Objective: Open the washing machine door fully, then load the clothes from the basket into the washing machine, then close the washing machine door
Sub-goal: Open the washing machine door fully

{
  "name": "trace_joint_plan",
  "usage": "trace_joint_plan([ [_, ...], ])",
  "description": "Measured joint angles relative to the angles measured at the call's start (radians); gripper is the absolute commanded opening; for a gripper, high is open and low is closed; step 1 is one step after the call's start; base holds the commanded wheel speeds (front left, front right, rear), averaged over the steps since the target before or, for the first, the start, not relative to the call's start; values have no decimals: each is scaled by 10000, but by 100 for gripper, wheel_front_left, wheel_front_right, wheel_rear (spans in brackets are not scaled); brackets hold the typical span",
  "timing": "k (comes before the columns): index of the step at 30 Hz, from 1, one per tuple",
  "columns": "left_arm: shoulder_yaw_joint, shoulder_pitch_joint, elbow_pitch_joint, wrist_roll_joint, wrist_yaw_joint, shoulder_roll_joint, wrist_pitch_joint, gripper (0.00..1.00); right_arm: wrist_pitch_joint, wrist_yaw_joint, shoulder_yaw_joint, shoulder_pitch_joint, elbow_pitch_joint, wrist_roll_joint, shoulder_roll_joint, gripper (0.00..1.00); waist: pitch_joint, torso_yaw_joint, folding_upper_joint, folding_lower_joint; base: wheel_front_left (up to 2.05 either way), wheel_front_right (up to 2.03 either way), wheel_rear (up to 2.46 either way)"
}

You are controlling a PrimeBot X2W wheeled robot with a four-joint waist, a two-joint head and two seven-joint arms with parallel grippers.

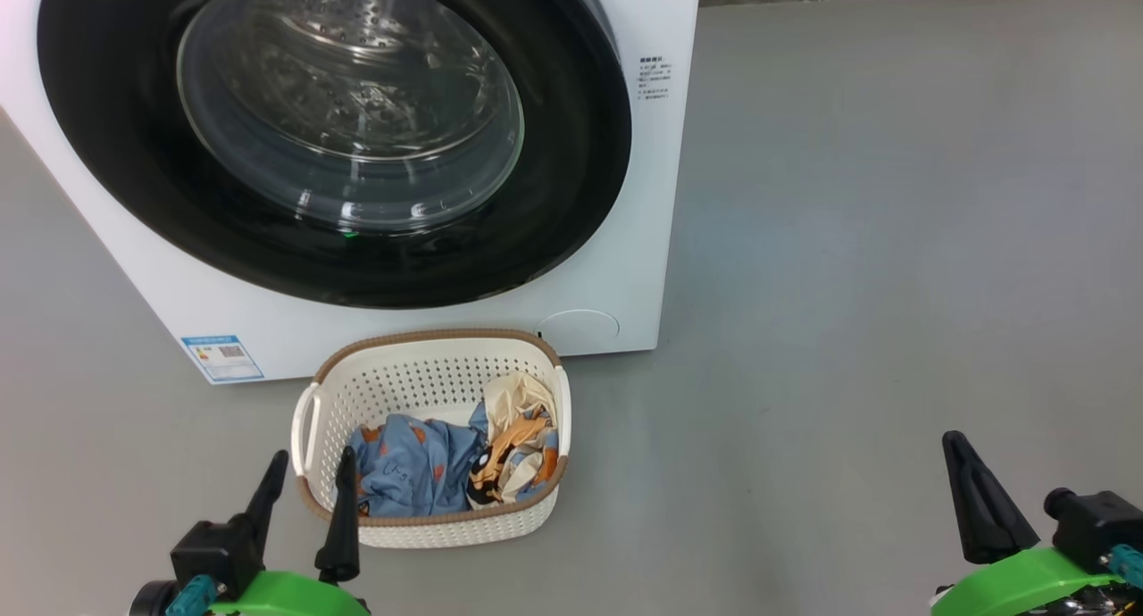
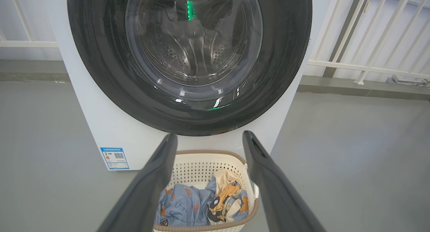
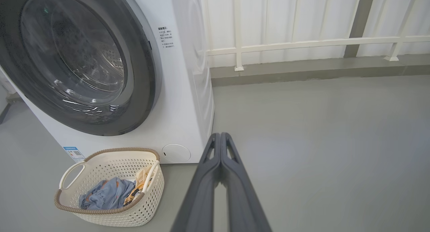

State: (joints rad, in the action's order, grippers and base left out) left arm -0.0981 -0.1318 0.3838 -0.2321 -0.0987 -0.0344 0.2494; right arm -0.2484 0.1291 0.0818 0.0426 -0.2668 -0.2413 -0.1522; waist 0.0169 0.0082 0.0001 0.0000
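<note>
Grey floor (image 1: 848, 241) carrying the whole scene. The washing machine (image 1: 647, 196) stands on it at upper left in the head view. The washing machine door (image 1: 580, 170) lies flush and closed, so the first step is judged not yet done. Its glossy black ring offers little purchase, so a tool hooking its edge may slide off. Which side carries the hinge cannot be told, and a pull on the wrong edge would strain the arm or rock the machine. A door left only part open may also swing back against an arm reaching for the drum.

The basket (image 1: 429, 341) sits on the floor just beside the machine's front, below the door's lower edge. Being light, it may skid or tip if a finger catches its rim.

The clothes (image 1: 420, 464) lie crumpled together in the basket. A pinch may lift two pieces at once or only a fold, and a trailing end could drop to the floor or be trapped when the door closes.

The left tool (image 1: 312, 455), fingers spread, hangs near the basket's near left corner. The right tool (image 3: 220, 138), fingers pressed together on nothing, points at bare floor well apart from the basket.
</note>
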Motion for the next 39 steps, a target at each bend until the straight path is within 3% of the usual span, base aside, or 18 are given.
trace_joint_plan([
  [2, -10, -1, -19, -2, 23, 0, 0, 100, 15, 0, 61, 14, -35, -454, 69, 0, 47, -1, -1, 0, 0, 0, 0],
  [11, -94, -228, -255, -104, 161, 0, 0, 100, 1011, 0, 591, 778, -343, -5329, 364, 0, 487, 19, 0, 0, 0, 0, 0],
  [17, -297, -525, -456, -111, 194, 0, 0, 100, 2663, 0, 1283, 1930, -782, -8978, 345, 0, 956, 43, 0, 0, 0, 0, 0],
  [22, -535, -889, -633, -178, 286, 2, 0, 100, 4180, 0, 2123, 3285, -1766, -11260, 301, 0, 1452, 111, 0, 0, 0, 0, 0],
  [29, -876, -1308, -903, -435, 495, 4, 2, 100, 5916, 0, 2474, 5404, -3296, -12757, 35, 0, 2214, 300, 0, 0, 0, 0, 0],
  [39, -1354, -2094, -1264, -798, 792, 8, 2, 100, 7779, 0, 2102, 8784, -5264, -13497, -614, 0, 3389, 753, 0, 0, 0, 0, 0],
])
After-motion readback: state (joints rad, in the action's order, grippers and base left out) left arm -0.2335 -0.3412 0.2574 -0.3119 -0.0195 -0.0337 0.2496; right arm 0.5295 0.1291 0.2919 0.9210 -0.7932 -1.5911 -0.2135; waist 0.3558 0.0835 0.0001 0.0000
